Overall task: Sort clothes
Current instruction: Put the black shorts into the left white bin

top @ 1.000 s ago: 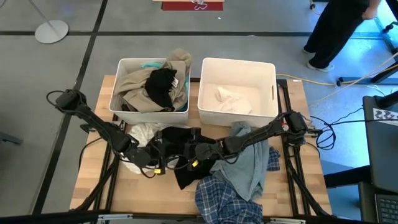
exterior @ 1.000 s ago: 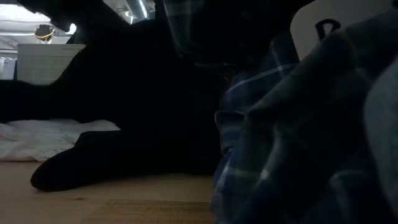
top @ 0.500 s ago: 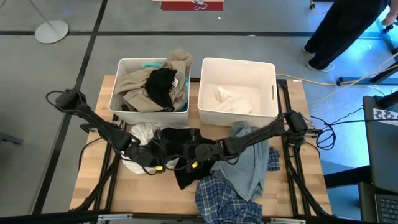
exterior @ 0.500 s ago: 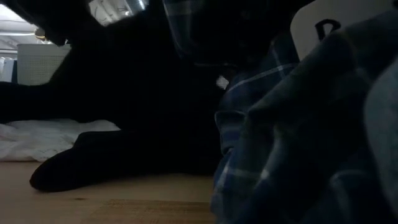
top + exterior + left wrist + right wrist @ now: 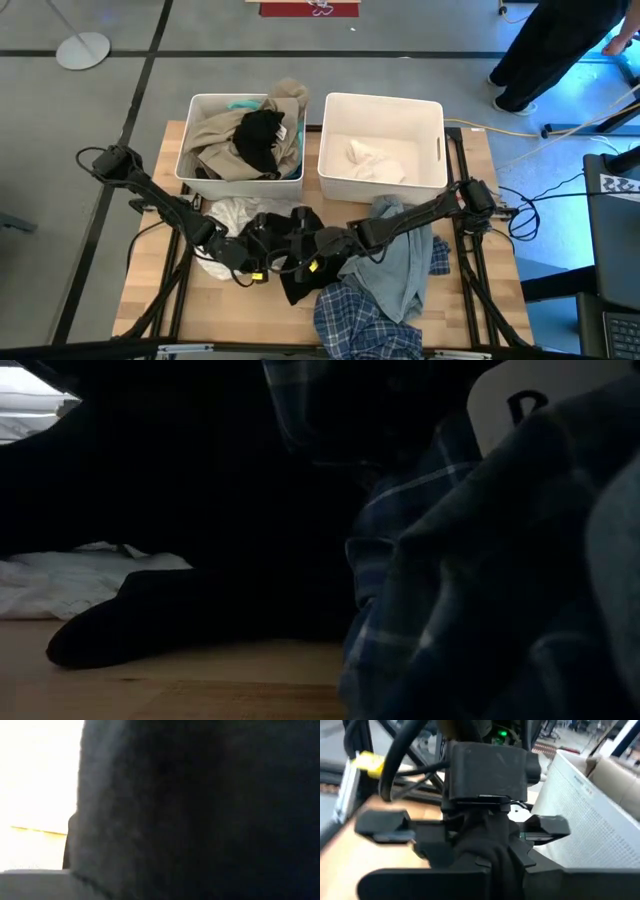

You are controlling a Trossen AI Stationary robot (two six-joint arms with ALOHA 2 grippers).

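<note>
Black garment [image 5: 296, 262] between both arms, right wrist view alone shows left fingers [image 5: 385, 822] around it

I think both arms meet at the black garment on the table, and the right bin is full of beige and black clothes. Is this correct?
Not quite. In the high view the right bin holds only a white garment; the beige and black clothes are in the left bin. Both arms do meet at the black garment.
</note>
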